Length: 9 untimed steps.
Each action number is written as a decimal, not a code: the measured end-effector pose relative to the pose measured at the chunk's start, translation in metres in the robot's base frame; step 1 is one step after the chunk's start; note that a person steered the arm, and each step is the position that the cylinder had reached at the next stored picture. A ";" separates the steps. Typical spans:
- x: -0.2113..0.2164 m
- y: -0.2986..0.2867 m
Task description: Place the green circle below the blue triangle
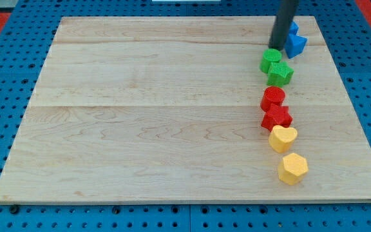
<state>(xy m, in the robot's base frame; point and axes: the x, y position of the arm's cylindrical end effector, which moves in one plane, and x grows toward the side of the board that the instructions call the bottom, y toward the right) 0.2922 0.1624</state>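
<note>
The green circle [270,60] lies near the view's upper right on the wooden board [147,116]. The blue triangle [295,45] lies up and to the right of it, with another blue block [293,29] partly hidden behind the rod. My tip [277,46] stands just above the green circle's top edge and left of the blue triangle, close to both. A green star [280,73] touches the green circle on its lower right.
Below the green blocks runs a column: a red circle [273,98], a red star [277,118], a yellow heart [282,138] and a yellow hexagon [293,168]. The board's right edge lies close to the blue blocks.
</note>
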 end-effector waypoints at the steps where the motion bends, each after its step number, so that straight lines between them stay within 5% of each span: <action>1: -0.001 -0.058; 5: 0.041 -0.061; 9: 0.043 0.024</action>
<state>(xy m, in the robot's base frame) 0.3355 0.1860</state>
